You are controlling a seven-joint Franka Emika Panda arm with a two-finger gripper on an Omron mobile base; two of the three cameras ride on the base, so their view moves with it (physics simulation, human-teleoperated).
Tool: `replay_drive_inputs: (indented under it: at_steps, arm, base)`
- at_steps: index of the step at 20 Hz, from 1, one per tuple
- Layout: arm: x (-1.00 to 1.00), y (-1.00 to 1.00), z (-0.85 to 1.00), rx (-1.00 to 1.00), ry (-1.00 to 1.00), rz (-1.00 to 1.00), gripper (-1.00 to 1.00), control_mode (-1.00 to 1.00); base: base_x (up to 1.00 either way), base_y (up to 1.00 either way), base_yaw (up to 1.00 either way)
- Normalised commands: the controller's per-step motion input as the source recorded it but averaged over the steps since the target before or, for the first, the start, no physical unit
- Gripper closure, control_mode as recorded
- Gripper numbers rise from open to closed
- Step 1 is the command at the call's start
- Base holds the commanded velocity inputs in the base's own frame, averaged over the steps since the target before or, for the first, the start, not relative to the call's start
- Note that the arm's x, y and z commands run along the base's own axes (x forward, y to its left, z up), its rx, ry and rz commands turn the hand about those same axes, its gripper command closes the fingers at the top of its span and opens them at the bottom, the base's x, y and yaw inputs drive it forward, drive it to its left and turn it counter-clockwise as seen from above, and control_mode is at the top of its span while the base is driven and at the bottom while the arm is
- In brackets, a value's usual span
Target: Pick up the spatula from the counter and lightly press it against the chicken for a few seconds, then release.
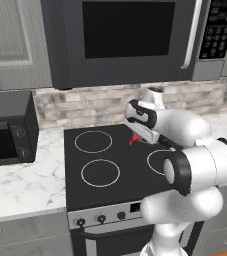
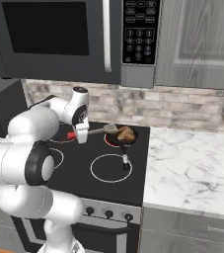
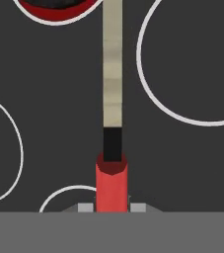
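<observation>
Where the arm reaches over the stovetop (image 2: 91, 148), the jaws are closed on the red handle of the spatula (image 2: 94, 131), holding it nearly level above the black glass near the stovetop's back edge. In the right base view, the pale shaft runs from the jaws toward the back right corner of the stovetop, where a dark pan (image 2: 115, 142) sits on the burner with the chicken (image 2: 127, 133) in it. The blade reaches the side of the chicken nearest the jaws and seems to touch it, though how firmly cannot be told. The pan's handle points toward the front edge of the stovetop.

From the left base view, the arm's white body covers the pan and chicken, and only the red handle end (image 1: 133, 140) pokes out below the wrist. The same view shows three burner rings and a black appliance (image 1: 7, 130) on the marble tabletop (image 1: 20, 185) to the left of the stovetop.

The hand view looks straight along the spatula (image 3: 112, 99). It shows the red grip between the two finger tips, then a short black collar, then the tan shaft running up the frame. A dark round edged in red, apparently the pan, shows at the top, and white burner rings lie on either side.

A microwave (image 2: 54, 29) hangs above the stovetop.
</observation>
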Motion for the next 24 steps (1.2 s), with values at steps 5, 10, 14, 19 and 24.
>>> replay_drive_inputs:
  at_steps: [5, 10, 14, 19, 24]
  arm:
    - [0.29, -0.05, -0.02, 0.04, 0.01, -0.03, 1.0, -1.0]
    - [0.32, -0.04, -0.11, 0.04, 0.03, -0.03, 1.0, -1.0]
    - [0.32, -0.08, -0.14, 0.04, 0.03, -0.03, 1.0, -1.0]
    - [0.29, -0.07, -0.1, 0.03, 0.01, -0.02, 1.0, -1.0]
    - [0.24, -0.04, -0.19, 0.02, 0.0, -0.02, 1.0, -1.0]
  base:
    - [0.0, 0.0, 0.0]
    - [0.0, 0.0, 0.0]
    - [0.0, 0.0, 0.0]
    - [0.0, 0.0, 0.0]
    - [0.0, 0.0, 0.0]
